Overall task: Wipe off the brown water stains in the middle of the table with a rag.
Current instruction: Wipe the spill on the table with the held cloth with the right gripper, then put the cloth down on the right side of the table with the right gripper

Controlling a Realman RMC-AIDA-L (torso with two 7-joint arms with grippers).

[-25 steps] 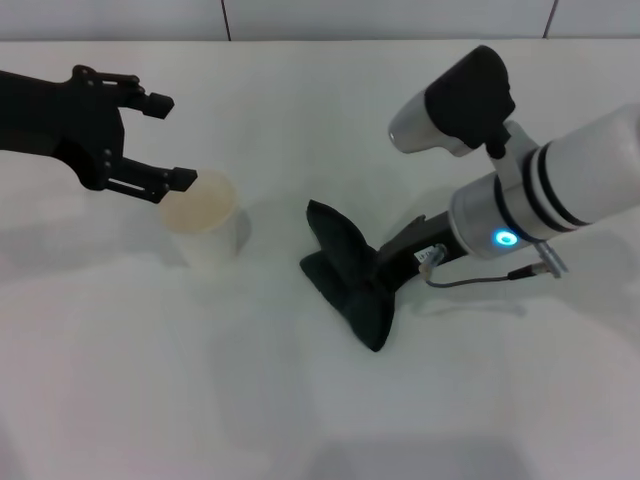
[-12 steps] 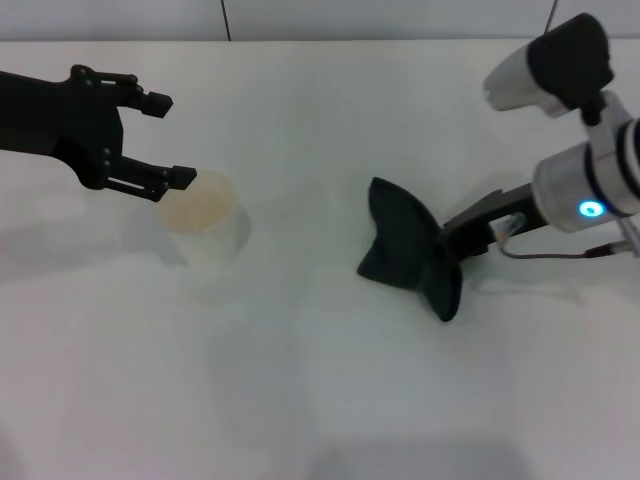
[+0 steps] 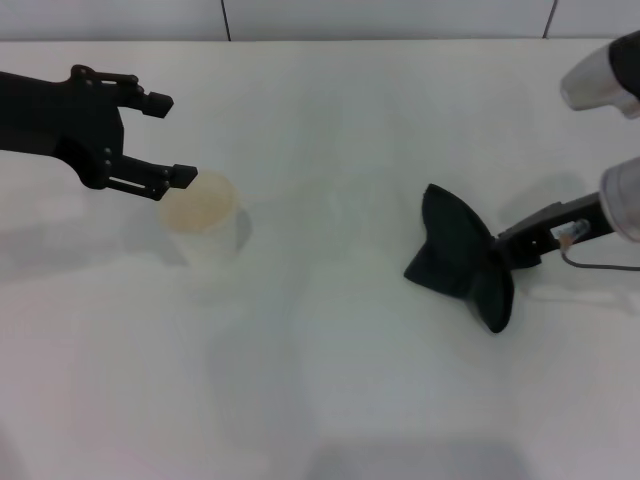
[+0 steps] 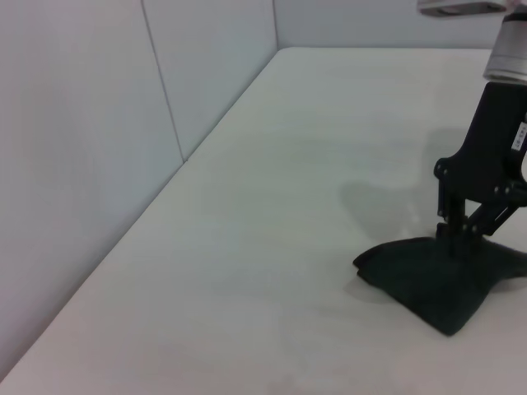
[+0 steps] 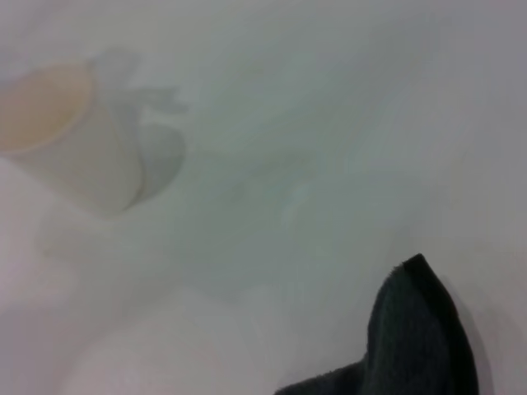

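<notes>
The white desk holds a translucent cup at left. The right end effector pinches the crumpled charcoal rag at right; the left end effector hovers spread and empty beside the cup.

A wide, smooth white table fills nearly the whole head view, evenly lit, with soft grey shadows pooling across its surface. Along its far edge rises a pale panelled wall, broken by thin dark vertical seams. In the left wrist view the same light grey wall panels meet the tabletop edge in a long straight line.
</notes>
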